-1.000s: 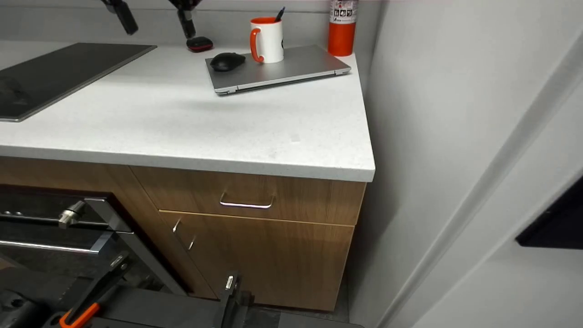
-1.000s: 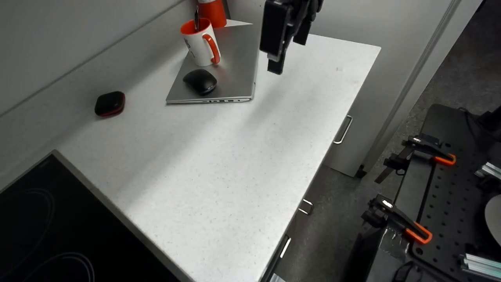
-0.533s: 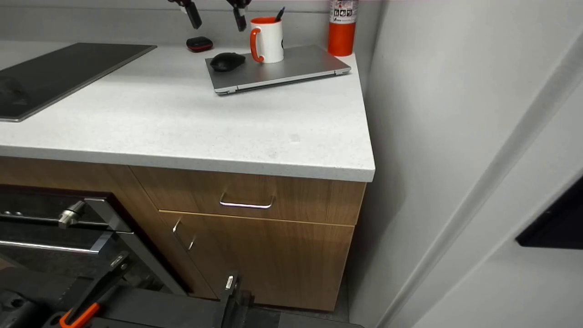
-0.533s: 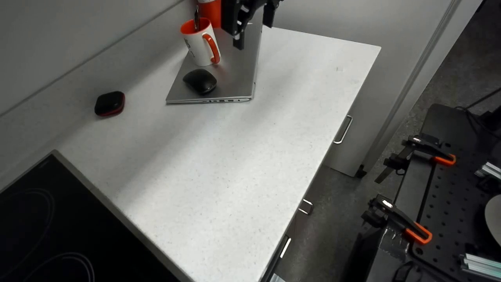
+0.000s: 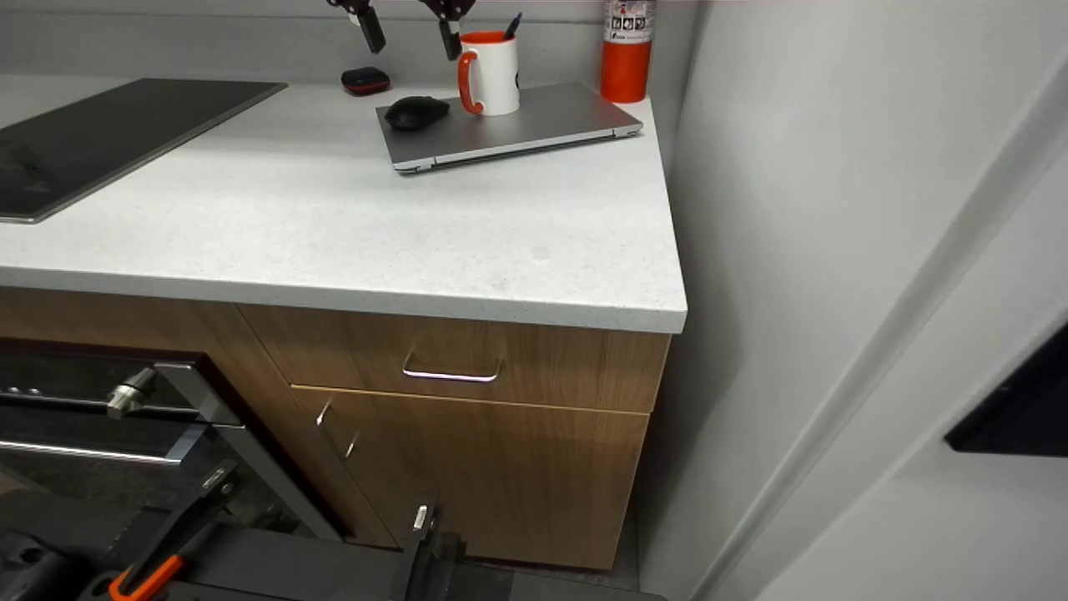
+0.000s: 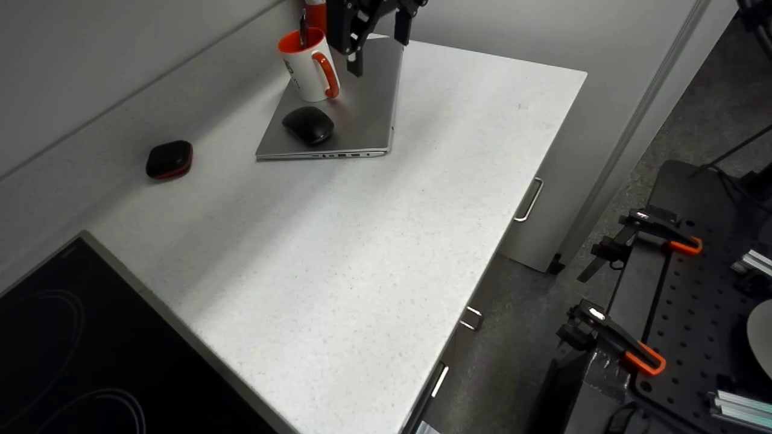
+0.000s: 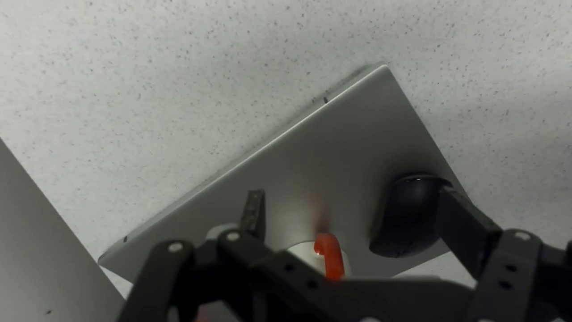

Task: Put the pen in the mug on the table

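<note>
Claw point(image 5: 415, 50): hanging above the far part of the table point(image 5: 334, 234) (counting the drawers point(image 5: 567, 363) as near), released, grasping nothing; probably needing no hold, going by the place of the pen point(image 5: 512, 26).
Fingers point(image 7: 464, 223): standing wide apart, in the wrist view appearing on either side of the handle point(image 7: 330, 259) of the mug point(image 5: 496, 79); in an exterior view showing fingertips point(image 6: 355, 64) clear of that handle.
Mug: standing upright on the laptop point(image 5: 551, 121), not directly on the table, using the flat lid as a level base and presenting its handle toward near left.
Pen: sitting inside the mug, poking one end above the rim and leaning right, apparently propped by the mug's wall for lack of other support; showing in both exterior views.
Pen-in-mug: looking finished, by judgement; likely calling only for lifting the claw away without brushing handle or rim.
Laptop: lying shut, serving as a shelf for mug and mouse point(image 5: 416, 113).
Mouse: resting left of the mug, probably stored together with the laptop.
Black-and-red case point(image 5: 365, 81): lying left of the laptop by the far wall point(image 5: 167, 46), seemingly out of the working area on purpose.
Red container point(image 5: 626, 73): standing far right just beside the laptop, likely tucked into the corner to save room.
</note>
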Controlling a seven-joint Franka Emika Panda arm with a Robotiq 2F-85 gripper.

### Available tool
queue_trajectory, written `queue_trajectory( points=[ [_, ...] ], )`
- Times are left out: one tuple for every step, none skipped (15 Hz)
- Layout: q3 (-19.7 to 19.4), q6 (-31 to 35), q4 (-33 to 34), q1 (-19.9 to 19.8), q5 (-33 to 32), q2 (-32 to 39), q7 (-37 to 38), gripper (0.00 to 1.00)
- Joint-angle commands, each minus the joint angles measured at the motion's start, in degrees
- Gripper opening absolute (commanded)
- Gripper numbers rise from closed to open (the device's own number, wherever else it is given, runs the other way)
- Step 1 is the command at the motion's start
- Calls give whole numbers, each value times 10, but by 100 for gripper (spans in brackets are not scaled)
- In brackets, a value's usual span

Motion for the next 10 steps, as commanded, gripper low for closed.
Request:
queue_trajectory(
  points=[
    [-4, -1, 1, 4, 1, 0, -1, 100],
    [-4, -1, 1, 4, 1, 0, -1, 100],
    [-3, 1, 8, 5, 3, 7, -6, 100],
    [-7, 10, 24, 5, -27, 22, 34, 100],
    [-9, 11, 38, 4, -42, 34, 54, 100],
    [-12, 1, 59, 3, -43, 49, 60, 100],
    [-15, -2, 75, 4, -48, 62, 74, 100],
    [-19, -6, 96, 4, -49, 78, 85, 100],
    [-23, -7, 115, 6, -50, 92, 96, 100],
    [-27, -11, 134, 8, -47, 106, 103, 100]
  ],
)
